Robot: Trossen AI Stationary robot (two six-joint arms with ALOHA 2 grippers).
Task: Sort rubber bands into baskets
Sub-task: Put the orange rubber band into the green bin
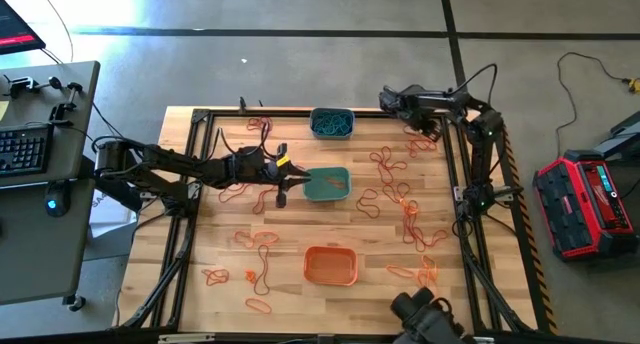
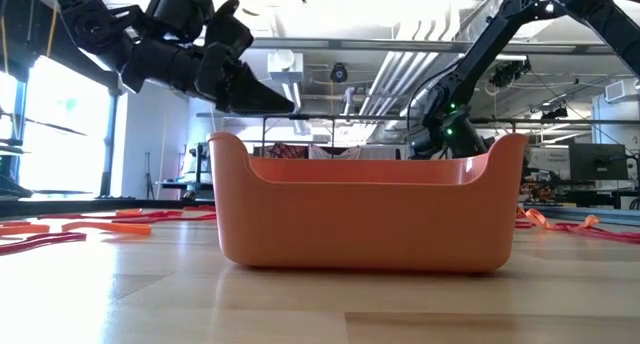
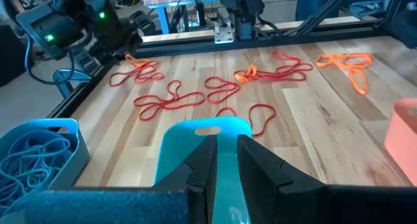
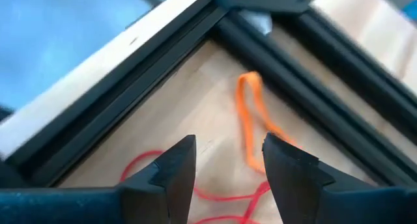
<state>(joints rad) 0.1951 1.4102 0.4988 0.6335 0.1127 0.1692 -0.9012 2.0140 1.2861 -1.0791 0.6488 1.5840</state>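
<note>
My left gripper (image 1: 290, 182) hangs over the left rim of the teal-green basket (image 1: 345, 172), its fingers a narrow gap apart (image 3: 225, 165) with nothing seen between them. An orange band lies in that basket. The grey-blue basket (image 1: 314, 114) at the far edge holds blue bands (image 3: 29, 155). The orange basket (image 1: 331, 280) stands near the front. Red and orange rubber bands (image 1: 408, 216) lie scattered flat on the wood. My right gripper (image 1: 425, 132) is open at the far right corner, above an orange band (image 4: 251, 113) and a red one (image 4: 150, 162).
Black frame rails (image 1: 462, 164) run round the table top, and their corner (image 4: 260, 35) lies just ahead of my right gripper. A camera mount (image 1: 425, 319) sits at the near edge. A desk with a keyboard (image 1: 25, 149) stands to the left.
</note>
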